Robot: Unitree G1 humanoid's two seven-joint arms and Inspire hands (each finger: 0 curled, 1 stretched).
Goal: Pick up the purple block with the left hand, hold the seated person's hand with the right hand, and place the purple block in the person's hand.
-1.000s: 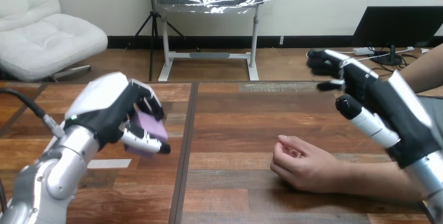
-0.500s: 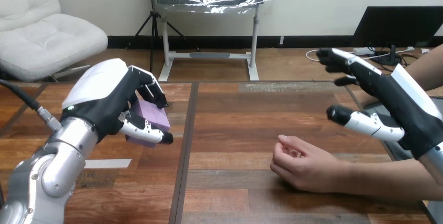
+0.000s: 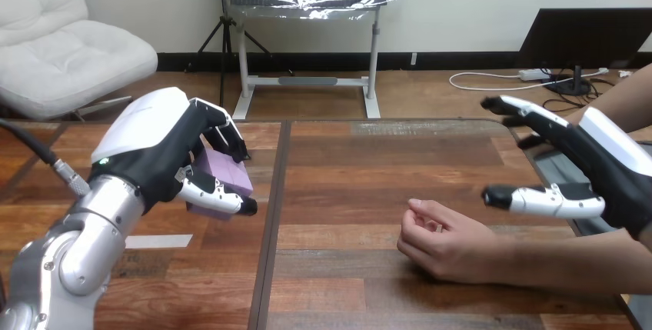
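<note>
**Now the block is gripped, and the person's hand waits**

On its own left side, the robot's left hand has its black-and-white fingers clamped round the small purple cube-shaped block, with the thumb pinning it from below. The block looks lifted off the brown wooden plank surface, though from this angle I could not swear there is air under it. The right hand hovers with its fingers straight and spread and its thumb held out. It is above and to one side of the person's hand, not touching it. That hand rests loosely curled on the surface near the middle.

The step in hand, I'd judge, is taking the person's hand. Done well, the right hand would come down and in from the wrist side and settle alongside the knuckles. It should close gently only once contact is made. The person's hand will need to open palm-up before the block can go in, so the left hand ought to wait, grip firm, well apart.
</note>
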